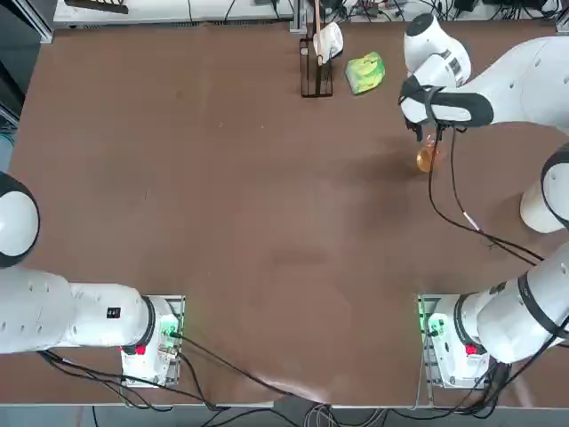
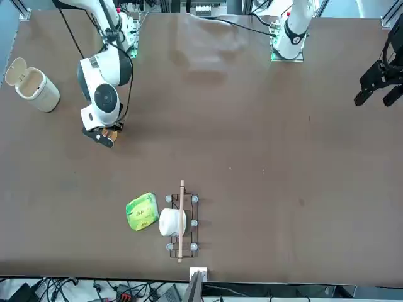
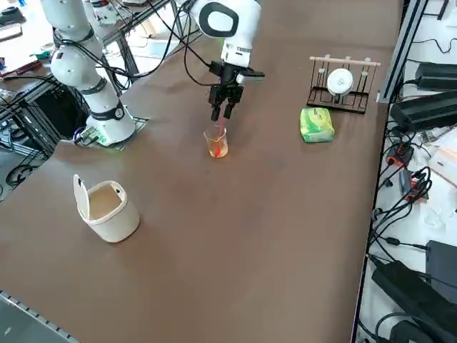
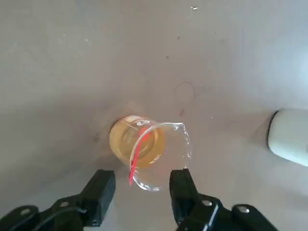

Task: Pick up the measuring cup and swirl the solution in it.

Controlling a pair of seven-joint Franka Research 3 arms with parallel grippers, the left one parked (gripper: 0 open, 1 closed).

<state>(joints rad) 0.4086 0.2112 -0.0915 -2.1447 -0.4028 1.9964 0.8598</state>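
Measuring cup: small clear glass measuring cup (image 4: 153,153) with a pouring spout, standing upright on the brown counter (image 1: 222,222), toward the far right part in the top view
Solution: shallow amber-orange solution (image 4: 137,144) at the cup's bottom, with a thin red stick (image 4: 137,156) leaning inside
End effector: black two-finger right end effector (image 4: 142,192) pointing down just above the cup's rim, fingers spread apart, nothing held between them
Nearby: green-yellow lumpy packet (image 3: 316,125) beside a black wire rack (image 3: 341,89); white lidded bin (image 3: 107,209) well apart
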